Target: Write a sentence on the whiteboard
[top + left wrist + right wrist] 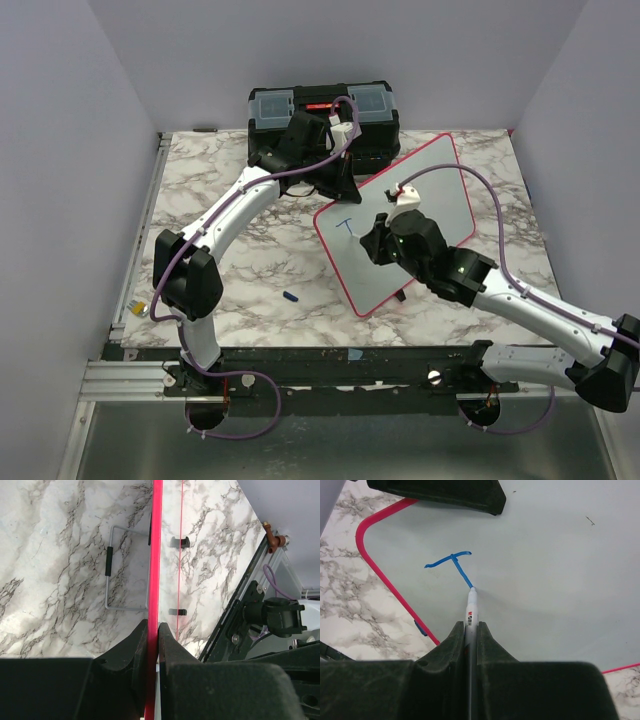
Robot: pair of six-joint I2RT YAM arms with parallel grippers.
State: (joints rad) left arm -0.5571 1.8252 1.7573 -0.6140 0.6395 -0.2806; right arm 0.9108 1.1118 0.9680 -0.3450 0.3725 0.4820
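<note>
Left hand (153, 626) clenched on the whiteboard (350, 270) at its red rim. Right hand (471, 625) grasps a marker (471, 605), tip touching the blue T (452, 562) toward the board's 9 o'clock.

The left hand (153, 626) pinches the whiteboard (157, 545) by its red-pink rim, one black finger (127, 652) pressed tight on each side. The board is seen edge-on, its rim running straight up the frame. On its left a bent wire stand (111, 592) with a black sleeve meets the rim, over the marbled counter (50, 555). On its right are two small black clips (180, 541). Farther right are a black rail (226, 622) and a purple cable (272, 580).
</note>
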